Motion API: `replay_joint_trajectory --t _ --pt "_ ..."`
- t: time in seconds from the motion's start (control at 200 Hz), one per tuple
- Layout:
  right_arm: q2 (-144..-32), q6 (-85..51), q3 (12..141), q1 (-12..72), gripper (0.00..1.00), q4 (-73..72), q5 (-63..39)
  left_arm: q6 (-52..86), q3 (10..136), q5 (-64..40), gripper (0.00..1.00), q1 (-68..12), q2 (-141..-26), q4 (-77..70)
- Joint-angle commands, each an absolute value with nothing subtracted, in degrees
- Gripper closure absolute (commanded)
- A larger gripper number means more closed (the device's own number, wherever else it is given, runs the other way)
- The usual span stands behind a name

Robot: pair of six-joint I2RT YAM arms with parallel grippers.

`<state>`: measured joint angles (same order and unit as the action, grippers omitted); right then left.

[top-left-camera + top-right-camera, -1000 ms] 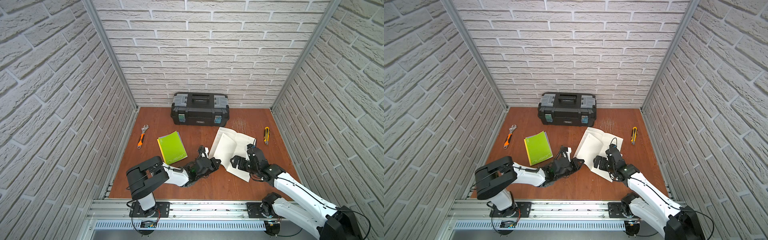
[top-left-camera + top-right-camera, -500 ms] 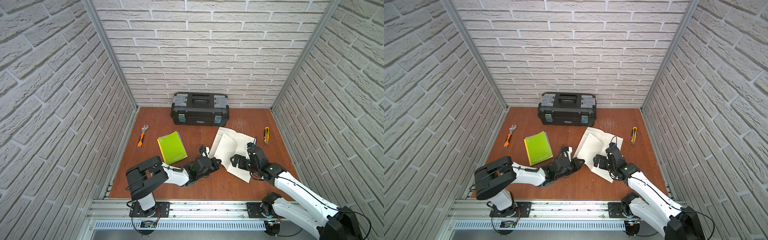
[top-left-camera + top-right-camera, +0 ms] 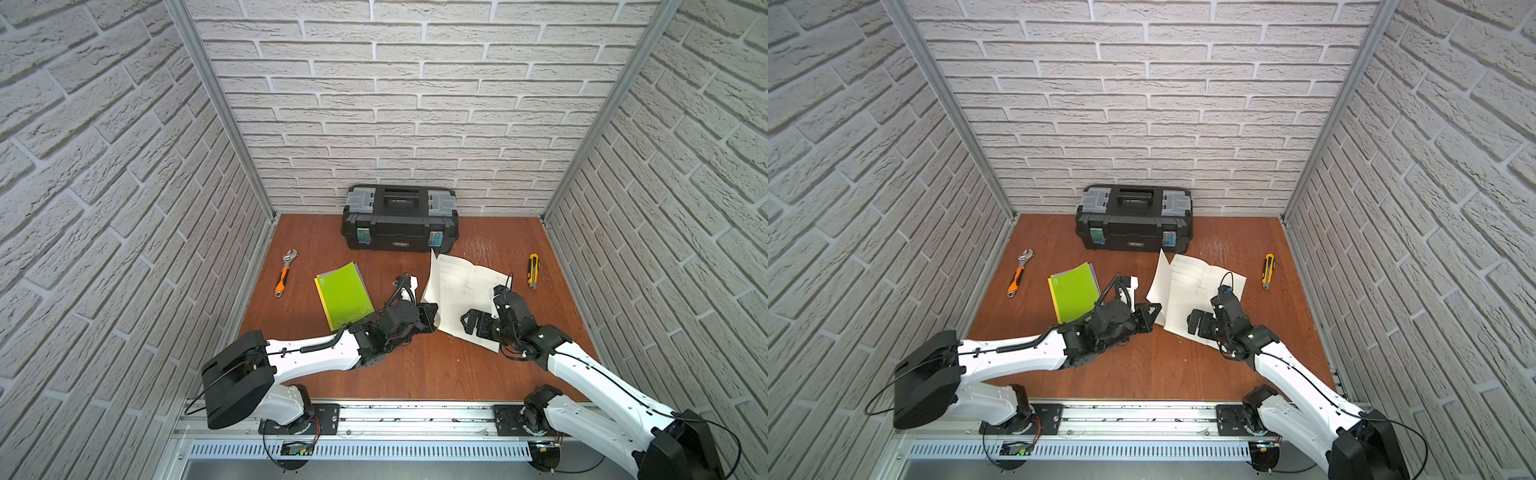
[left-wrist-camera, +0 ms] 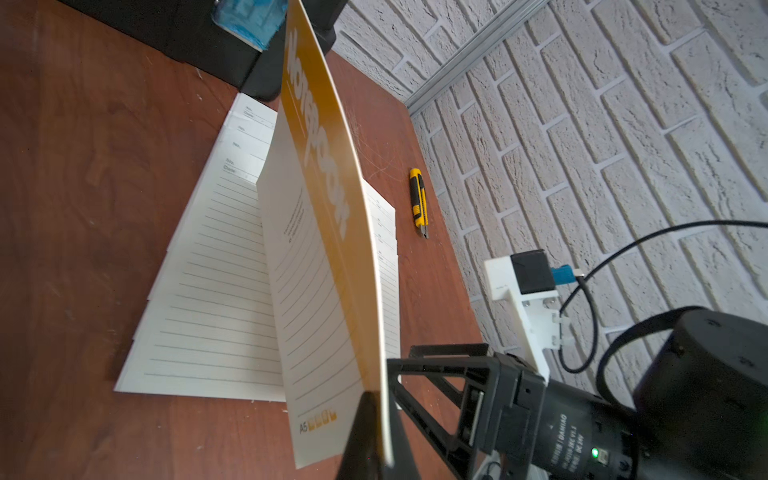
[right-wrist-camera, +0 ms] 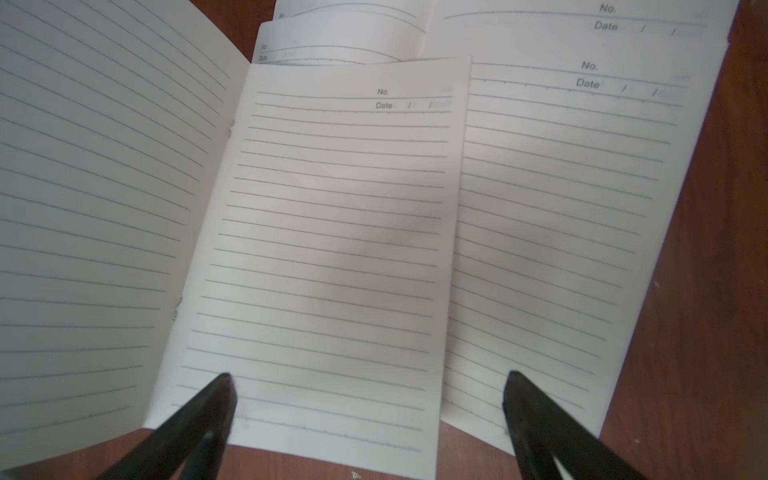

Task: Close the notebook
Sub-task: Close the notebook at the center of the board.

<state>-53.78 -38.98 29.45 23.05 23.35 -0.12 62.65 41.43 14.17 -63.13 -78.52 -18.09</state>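
the notebook (image 3: pixel 465 286) lies open before the toolbox (image 3: pixel 400 224), the edge of its cover (image 4: pixel 328 216) clamped in the left gripper (image 3: pixel 431 319) and raised steeply. the right gripper (image 5: pixel 370 376), jaws apart, is over the lined pages. bare table (image 3: pixel 415 365) lies beside it.

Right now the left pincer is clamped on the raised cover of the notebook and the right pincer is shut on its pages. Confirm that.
Not quite. The right pincer is open, its fingers spread apart over the pages, as the right wrist view shows. The left pincer is indeed clamped on the raised cover of the notebook.
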Motion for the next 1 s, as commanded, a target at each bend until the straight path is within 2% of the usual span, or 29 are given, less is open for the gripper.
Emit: replay_joint_trajectory --t 0.0,0.41,0.725,0.995 --pt "-53.71 -38.50 30.12 22.68 0.00 21.43 -0.44 58.31 41.84 18.29 1.00 -63.46 -77.38 -11.44" --pt "-52.52 -38.42 29.12 21.76 0.00 17.22 -2.17 47.29 45.37 32.36 1.00 -64.42 -70.83 11.15" --pt "-57.28 -39.13 28.68 21.69 0.00 10.36 -8.17 49.21 45.30 46.23 1.00 -65.75 -64.91 23.44" --pt "-62.07 -38.94 30.68 21.69 0.00 4.31 -14.13 51.82 43.89 46.76 1.00 -66.27 -68.45 21.41"
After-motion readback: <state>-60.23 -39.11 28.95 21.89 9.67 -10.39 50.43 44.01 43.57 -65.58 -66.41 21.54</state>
